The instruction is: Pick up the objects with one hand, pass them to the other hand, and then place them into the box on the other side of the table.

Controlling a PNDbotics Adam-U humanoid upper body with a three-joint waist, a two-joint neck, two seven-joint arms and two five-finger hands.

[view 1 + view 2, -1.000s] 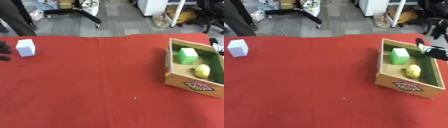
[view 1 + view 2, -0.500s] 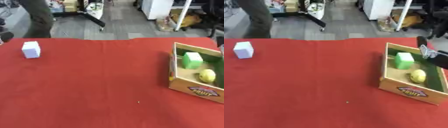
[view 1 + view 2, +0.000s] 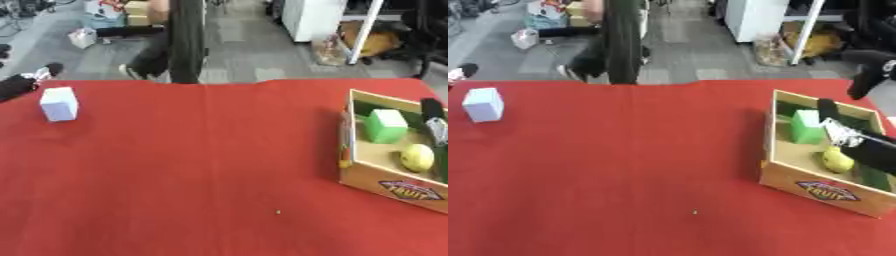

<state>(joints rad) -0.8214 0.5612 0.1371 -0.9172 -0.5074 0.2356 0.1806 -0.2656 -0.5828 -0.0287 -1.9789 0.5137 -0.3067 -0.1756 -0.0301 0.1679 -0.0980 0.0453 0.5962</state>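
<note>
I saw the white cube sitting alone near the far left edge of the red tabletop. Well apart, on the right side, the cardboard box held a green block and a yellow fruit. My right robot hand reached over the box, above the fruit; I could not tell how its fingers stood. Of the left robot hand, only a dark tip showed at the left edge, fingers unclear.

- We see the box at the counter's right, a cube behind a round fruit inside.
- A block sits far left.
</note>
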